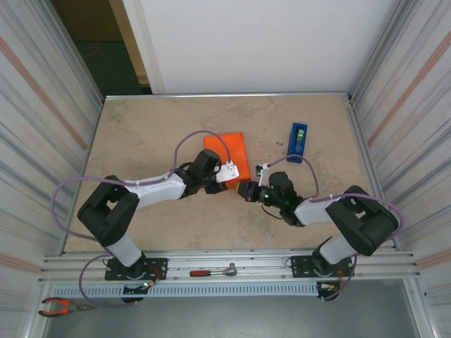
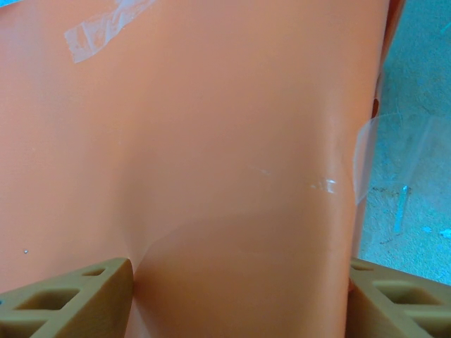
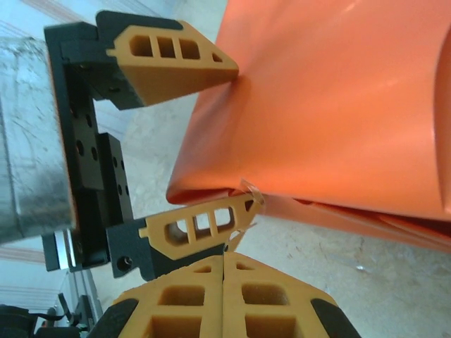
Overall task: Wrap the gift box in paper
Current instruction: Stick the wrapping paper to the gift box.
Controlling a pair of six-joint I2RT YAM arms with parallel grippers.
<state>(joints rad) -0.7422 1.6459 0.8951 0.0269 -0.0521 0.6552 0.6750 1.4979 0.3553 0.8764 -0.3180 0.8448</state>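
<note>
Top external: gift box (image 1: 231,149), wrapped in orange paper (image 2: 211,141), lies mid-table. Blue tape dispenser (image 1: 297,142) stands at its 3 o'clock, apart. I see left gripper (image 1: 229,171) at parcel's 6 o'clock edge, jaws spread wide and clamped across it, fingers (image 2: 70,299) pressing paper either side. Right gripper (image 3: 223,259) at parcel's 5 o'clock, just beside, jaws pressed together. Clear tape (image 2: 106,24) patches on paper; another sliver near right tips, cannot tell if pinched.

**Boxed-in worktop (image 1: 141,134), even light**

The beige, stone-mottled worktop is flanked by pale striped curtains (image 1: 42,105), with a plain white panel (image 1: 246,42) behind. A dark doorway (image 1: 91,28) opens at far left; aluminium rails (image 1: 225,262) edge the near side.
</note>
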